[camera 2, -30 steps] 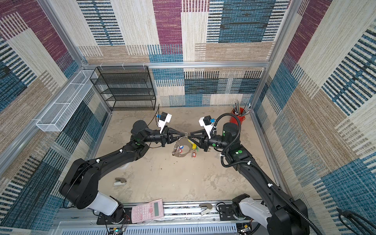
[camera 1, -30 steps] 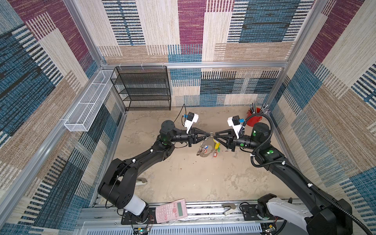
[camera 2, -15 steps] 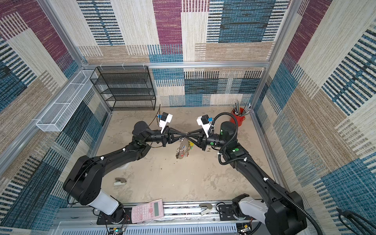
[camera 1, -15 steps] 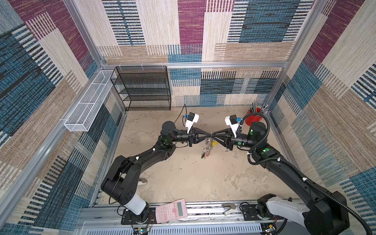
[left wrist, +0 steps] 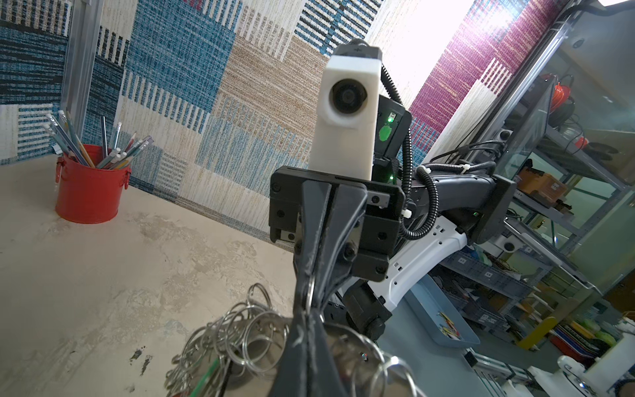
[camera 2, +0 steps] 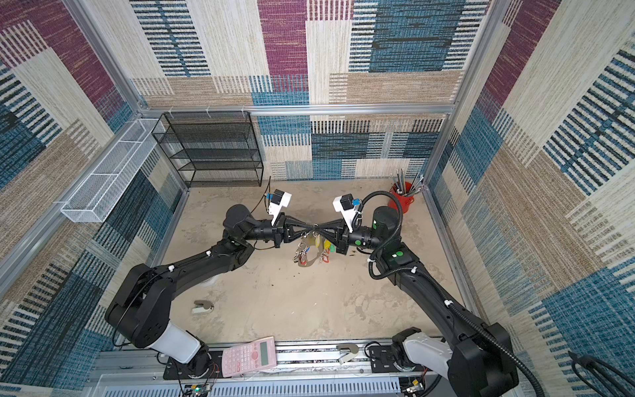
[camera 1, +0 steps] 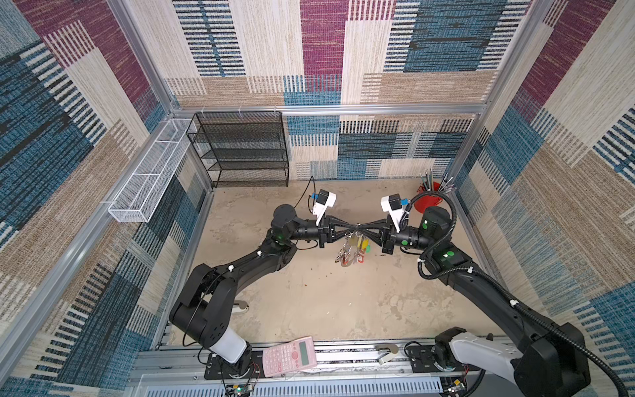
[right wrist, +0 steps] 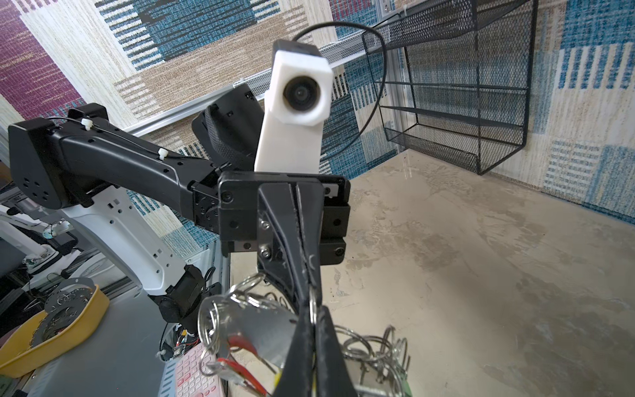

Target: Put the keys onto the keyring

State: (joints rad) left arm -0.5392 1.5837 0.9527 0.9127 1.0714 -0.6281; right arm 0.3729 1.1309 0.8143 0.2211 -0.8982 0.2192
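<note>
— At the meeting point, mid-air: what grips what?
— Left hand point(camera 1: 353, 228), pressed together, pinches the keyring point(camera 1: 347, 256) at its top; right hand point(camera 1: 363, 228), likewise closed, pinches a small silver ring point(left wrist: 311, 292).
— And the keys point(camera 1: 359, 244)?
— Yellow-tagged, hanging just below both hands among the keyring's bunch, beside a green tag point(camera 1: 367, 246), over the bench point(camera 1: 326, 302).

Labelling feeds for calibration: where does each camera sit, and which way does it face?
Top views: side by side, high over the front edge, looking down at the table; both arms show, left gripper meeting right gripper.
Left wrist: on left arm, facing right gripper and pencil cup; own fingers show.
Right wrist: on right arm, facing left gripper and wire shelf; own fingers show.
Shared: all four show the keyring.
</note>
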